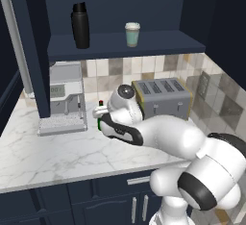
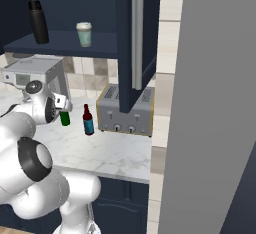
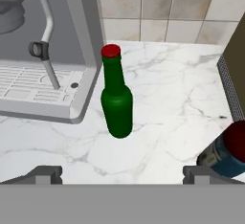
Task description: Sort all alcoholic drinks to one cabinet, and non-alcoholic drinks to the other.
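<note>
Your pincer [image 3: 122, 173] stood wide apart and held nothing, its two tips low over the marble bench [image 3: 167, 98] with the green bottle [image 3: 116, 98] upright just beyond them. That bottle, red-capped, stood just beside the front corner of the coffee machine [image 3: 52, 50], close to its drip tray but not touching as far as the hand view showed. The red-brown bottle [image 2: 88, 120] with the blue label stood on the bench on the other side of the green bottle from the coffee machine, between the green one and the toaster [image 2: 125, 113]. Above the coffee machine you had the black flask [image 1: 80, 26] and the teal cup [image 1: 132, 34] upright and well apart on the wide shelf [image 1: 158, 43] of the open cabinet, whose door [image 2: 135, 43] with the long silver handle hung out over the toaster. From the left base view the arm hid most of the green bottle.
</note>
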Robot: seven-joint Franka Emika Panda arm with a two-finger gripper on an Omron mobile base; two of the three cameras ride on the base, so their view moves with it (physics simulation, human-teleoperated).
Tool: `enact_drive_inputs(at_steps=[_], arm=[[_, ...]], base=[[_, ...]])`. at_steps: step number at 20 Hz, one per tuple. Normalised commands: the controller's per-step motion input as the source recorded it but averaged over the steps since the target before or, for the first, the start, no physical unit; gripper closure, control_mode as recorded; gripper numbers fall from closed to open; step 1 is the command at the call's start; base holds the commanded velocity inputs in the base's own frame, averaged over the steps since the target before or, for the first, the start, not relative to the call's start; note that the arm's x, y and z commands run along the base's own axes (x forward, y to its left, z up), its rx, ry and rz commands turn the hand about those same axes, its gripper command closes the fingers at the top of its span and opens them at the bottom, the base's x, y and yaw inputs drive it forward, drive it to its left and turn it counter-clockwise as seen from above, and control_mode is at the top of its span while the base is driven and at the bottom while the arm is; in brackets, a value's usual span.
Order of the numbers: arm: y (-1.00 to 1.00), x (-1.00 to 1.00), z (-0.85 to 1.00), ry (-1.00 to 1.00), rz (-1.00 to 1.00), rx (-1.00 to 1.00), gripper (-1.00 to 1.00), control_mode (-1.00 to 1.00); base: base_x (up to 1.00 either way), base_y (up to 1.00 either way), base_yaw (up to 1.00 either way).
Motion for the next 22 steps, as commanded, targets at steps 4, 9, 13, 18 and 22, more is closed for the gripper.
enact_drive_inputs(at_steps=[4,9,13,18,22], arm=[[0.08,0.16,-0.1,0.0,0.0,0.0,-1.0,-1.0],[0.06,0.19,-0.05,0.0,0.0,0.0,-1.0,-1.0],[0.08,0.22,-0.08,0.0,0.0,0.0,-1.0,-1.0],[0.03,0.23,-0.08,0.0,0.0,0.0,-1.0,-1.0],[0.02,0.23,-0.09,0.0,0.0,0.0,-1.0,-1.0]], base=[[0.0,0.0,0.0],[0.0,0.0,0.0],[0.0,0.0,0.0],[0.0,0.0,0.0],[0.0,0.0,0.0]])
